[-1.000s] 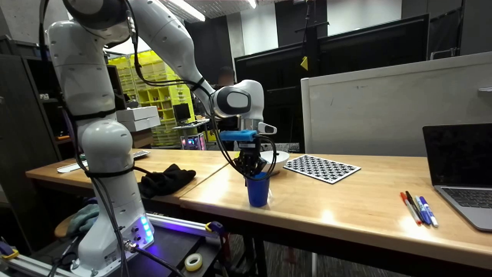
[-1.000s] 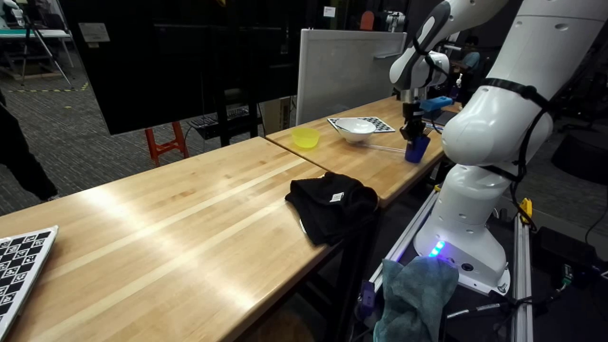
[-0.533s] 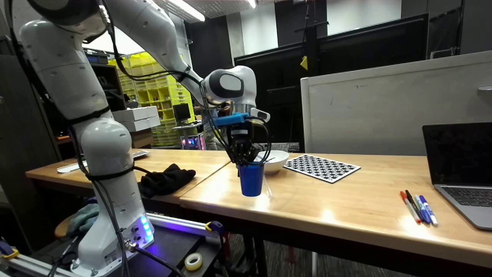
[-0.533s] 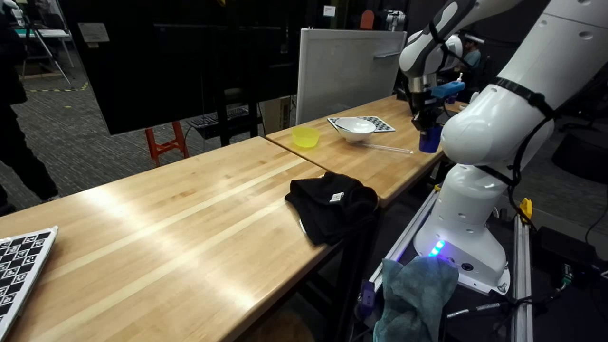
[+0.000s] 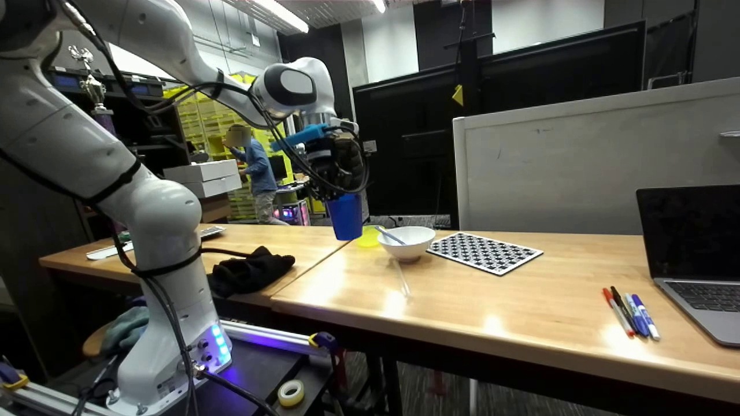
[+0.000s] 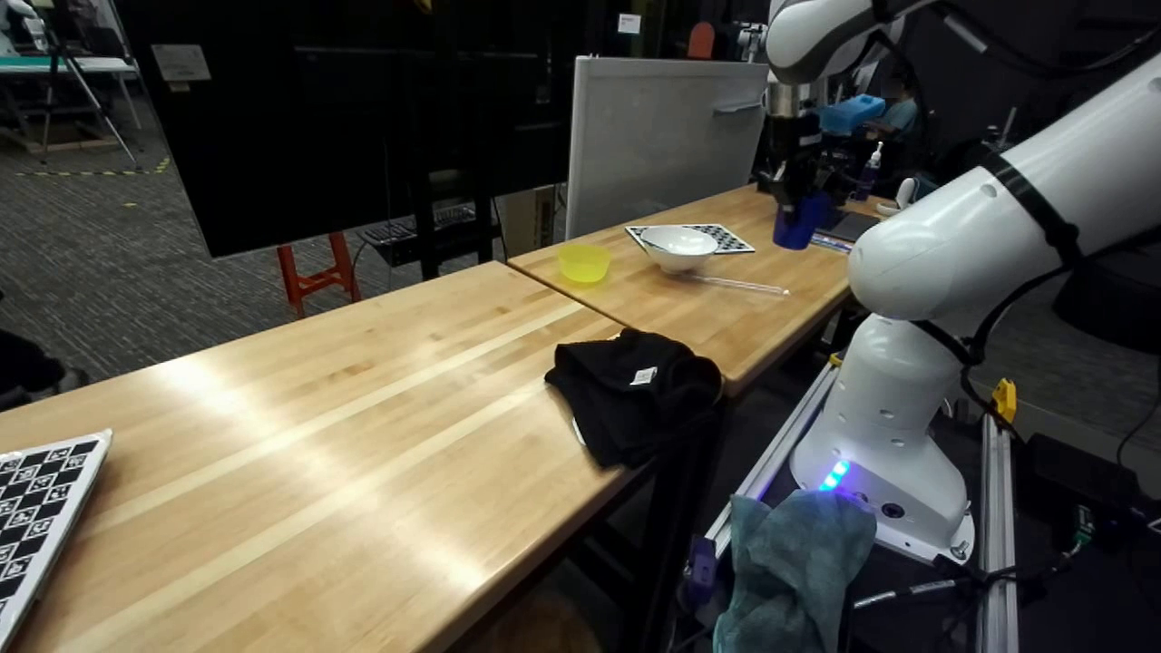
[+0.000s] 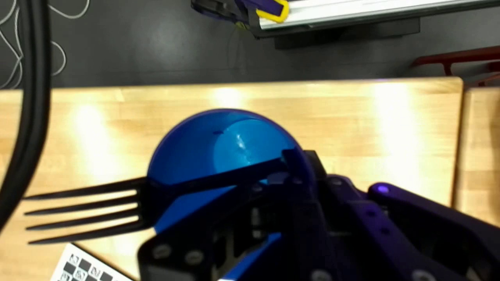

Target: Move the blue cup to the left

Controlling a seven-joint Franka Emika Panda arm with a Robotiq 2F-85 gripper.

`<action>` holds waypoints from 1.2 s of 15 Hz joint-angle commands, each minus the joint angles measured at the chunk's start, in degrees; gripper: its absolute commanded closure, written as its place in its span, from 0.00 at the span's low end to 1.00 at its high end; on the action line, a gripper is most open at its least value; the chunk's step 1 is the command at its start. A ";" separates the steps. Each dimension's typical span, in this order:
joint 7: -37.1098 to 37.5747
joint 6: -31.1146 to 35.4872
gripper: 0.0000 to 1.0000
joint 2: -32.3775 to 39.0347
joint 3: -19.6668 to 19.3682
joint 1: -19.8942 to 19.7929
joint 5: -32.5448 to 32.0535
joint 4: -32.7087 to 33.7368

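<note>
The blue cup (image 5: 346, 218) is in the air above the table (image 5: 462, 300), slightly tilted. It also shows in an exterior view (image 6: 795, 229) and, from above, in the wrist view (image 7: 246, 136). My gripper (image 7: 301, 162) is shut on the cup's wall at the rim, one finger inside and one outside. In both exterior views the gripper (image 5: 341, 190) is at the cup's top. A dark fork (image 7: 142, 203) stands in the cup, its prongs sticking out past the rim. Part of the cup's mouth is hidden by the fork and the gripper.
A white bowl (image 5: 411, 245) with a utensil in it, a yellow bowl (image 6: 583, 263) and a clear stick (image 6: 739, 286) lie near the cup. The checkered board (image 5: 485, 252), pens (image 5: 630, 312), laptop (image 5: 694, 248) and black cloth (image 6: 635, 390) are also on the tables.
My gripper has lifted the blue cup off the table and carried it up and to the left. The clear stick now shows fully. The hold on the cup is unchanged.
</note>
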 commanded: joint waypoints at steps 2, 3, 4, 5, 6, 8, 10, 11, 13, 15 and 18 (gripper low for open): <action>0.66 0.21 0.99 -1.33 1.81 6.25 4.73 2.71; 0.00 0.94 0.99 -0.13 1.85 7.42 4.99 3.78; -0.56 1.73 0.99 1.15 1.71 8.41 5.06 4.86; -1.61 2.80 0.99 2.96 1.10 9.51 5.47 6.13; -2.87 4.02 0.99 5.03 0.45 10.55 6.07 7.45; -5.03 5.11 0.99 8.98 0.04 11.81 7.14 10.00; -6.91 5.46 0.99 13.05 -0.07 12.58 8.07 12.53; -7.81 5.25 0.99 15.08 -0.07 12.79 8.36 13.78; -9.62 4.32 0.99 19.09 0.14 12.97 9.24 15.98; -10.42 3.34 0.99 21.37 0.93 12.69 8.76 17.23; -11.77 2.18 0.99 25.08 1.95 12.64 7.89 19.12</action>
